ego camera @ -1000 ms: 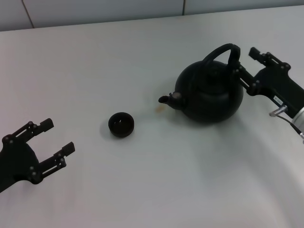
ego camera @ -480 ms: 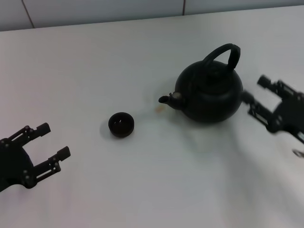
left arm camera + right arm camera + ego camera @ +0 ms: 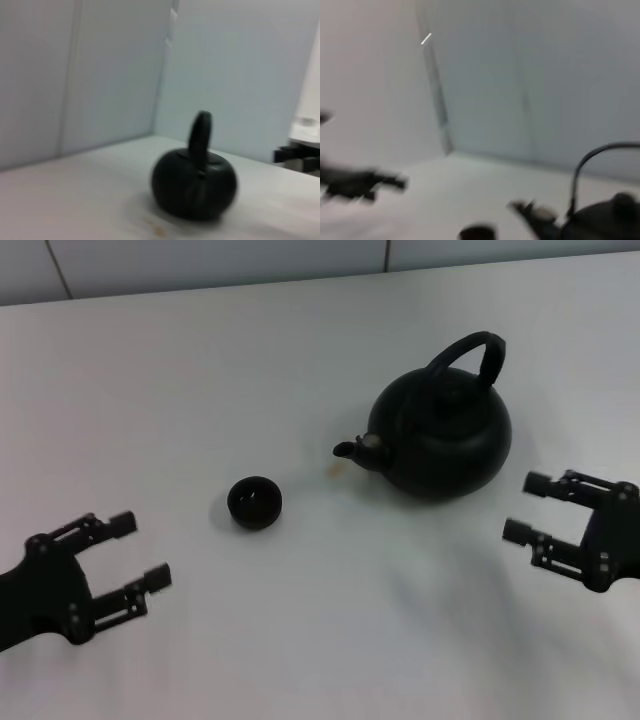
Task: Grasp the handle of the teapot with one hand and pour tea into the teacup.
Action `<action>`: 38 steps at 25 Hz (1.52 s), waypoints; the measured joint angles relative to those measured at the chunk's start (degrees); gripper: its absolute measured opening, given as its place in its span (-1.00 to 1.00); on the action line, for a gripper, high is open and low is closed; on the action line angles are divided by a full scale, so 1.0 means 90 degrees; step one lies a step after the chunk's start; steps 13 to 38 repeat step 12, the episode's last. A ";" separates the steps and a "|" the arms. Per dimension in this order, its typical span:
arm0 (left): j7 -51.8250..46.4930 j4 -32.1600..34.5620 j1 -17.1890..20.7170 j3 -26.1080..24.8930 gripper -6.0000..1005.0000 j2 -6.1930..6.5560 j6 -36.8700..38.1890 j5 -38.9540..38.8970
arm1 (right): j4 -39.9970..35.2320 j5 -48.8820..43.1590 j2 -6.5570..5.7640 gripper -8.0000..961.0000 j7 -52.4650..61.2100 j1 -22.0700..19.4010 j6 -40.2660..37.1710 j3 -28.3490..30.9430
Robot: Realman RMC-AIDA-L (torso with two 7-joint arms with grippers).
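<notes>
The black teapot [image 3: 440, 438] stands upright on the white table [image 3: 200, 390], right of centre, spout [image 3: 350, 451] pointing left. Its arched handle [image 3: 478, 348] loops over the lid, free of any gripper. The small dark teacup [image 3: 254, 502] sits left of the spout. My right gripper [image 3: 528, 508] is open and empty, near the table's right front, apart from the teapot. My left gripper [image 3: 140, 552] is open and empty at the front left. The left wrist view shows the teapot [image 3: 194, 181]; the right wrist view shows the teapot [image 3: 605, 220], the teacup [image 3: 477, 233] and the left gripper [image 3: 360, 183] farther off.
A small brownish spot [image 3: 336, 470] lies on the table just in front of the spout. A grey wall [image 3: 200, 260] runs along the table's far edge.
My right gripper has pulled away from the teapot's handle, moving toward the front. My left gripper has shifted slightly right. The teapot and teacup have not moved.
</notes>
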 joint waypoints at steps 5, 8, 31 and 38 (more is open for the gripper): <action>-0.1274 0.0670 -0.0366 0.0588 0.53 0.0219 -0.0035 0.0456 | -0.0831 -0.1420 -0.0232 0.30 0.0941 0.0765 -0.0111 0.0003; -0.1583 0.0957 -0.0502 0.0570 0.53 0.0271 -0.0035 0.0706 | -0.1014 -0.1707 -0.0283 0.30 0.1103 0.1063 -0.0118 0.0001; -0.1654 0.1016 -0.0596 0.0561 0.54 0.0271 -0.0059 0.0755 | -0.1095 -0.1887 -0.0248 0.30 0.1141 0.1267 -0.0070 -0.0011; -0.1654 0.1016 -0.0596 0.0561 0.54 0.0271 -0.0059 0.0755 | -0.1095 -0.1887 -0.0248 0.30 0.1141 0.1267 -0.0070 -0.0011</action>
